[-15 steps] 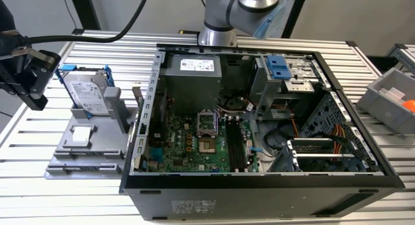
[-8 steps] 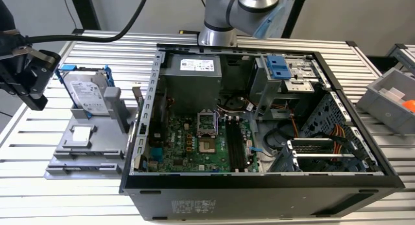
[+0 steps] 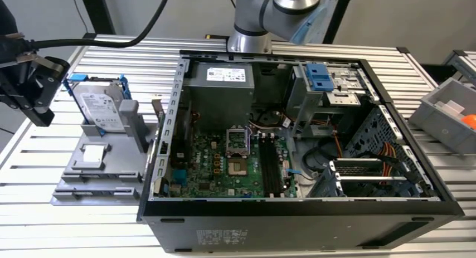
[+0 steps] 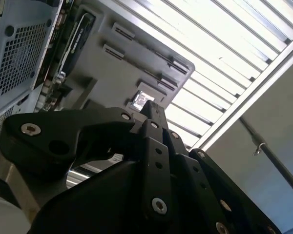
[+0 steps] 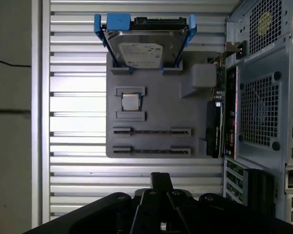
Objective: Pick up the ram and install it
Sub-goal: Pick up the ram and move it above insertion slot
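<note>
The ram is in view. My black gripper [image 3: 33, 102] hangs at the exterior view's left, above the table beside a grey parts tray [image 3: 97, 177]. In both wrist views its fingers [image 4: 154, 109] [image 5: 161, 178] are pressed together, shut, with nothing seen between them. They point at the tray [image 5: 156, 112], where two long holder slots [image 5: 151, 141] each hold a ram stick. The open computer case [image 3: 297, 213] lies on its side, showing the green motherboard [image 3: 223, 163] and its dark memory slots [image 3: 269, 166].
On the tray a grey hard drive with blue rails [image 3: 100, 105] [image 5: 141, 48] stands upright. A small square chip [image 5: 131, 102] lies flat and a dark card [image 5: 212, 129] stands against the case. The arm's base [image 3: 257, 29] is behind the case. A grey bin [image 3: 446, 110] sits at the exterior view's right.
</note>
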Controlling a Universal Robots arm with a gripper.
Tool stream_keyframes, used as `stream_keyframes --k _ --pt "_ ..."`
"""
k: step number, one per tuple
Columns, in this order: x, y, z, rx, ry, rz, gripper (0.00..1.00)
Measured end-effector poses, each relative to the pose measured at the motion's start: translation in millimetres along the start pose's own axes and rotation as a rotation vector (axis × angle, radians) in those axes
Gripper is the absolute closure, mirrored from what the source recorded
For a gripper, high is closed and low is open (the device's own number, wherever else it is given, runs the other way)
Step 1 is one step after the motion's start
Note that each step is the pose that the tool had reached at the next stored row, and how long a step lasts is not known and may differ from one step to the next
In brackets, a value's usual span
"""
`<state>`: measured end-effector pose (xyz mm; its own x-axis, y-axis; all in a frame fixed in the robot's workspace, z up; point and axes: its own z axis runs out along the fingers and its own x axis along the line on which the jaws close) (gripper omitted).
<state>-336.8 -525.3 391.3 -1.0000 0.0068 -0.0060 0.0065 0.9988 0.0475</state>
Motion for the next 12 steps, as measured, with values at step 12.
stream_keyframes --k 12 --pt "0.1 0.1 0.0 0.0001 0.0011 -0.021 1.00"
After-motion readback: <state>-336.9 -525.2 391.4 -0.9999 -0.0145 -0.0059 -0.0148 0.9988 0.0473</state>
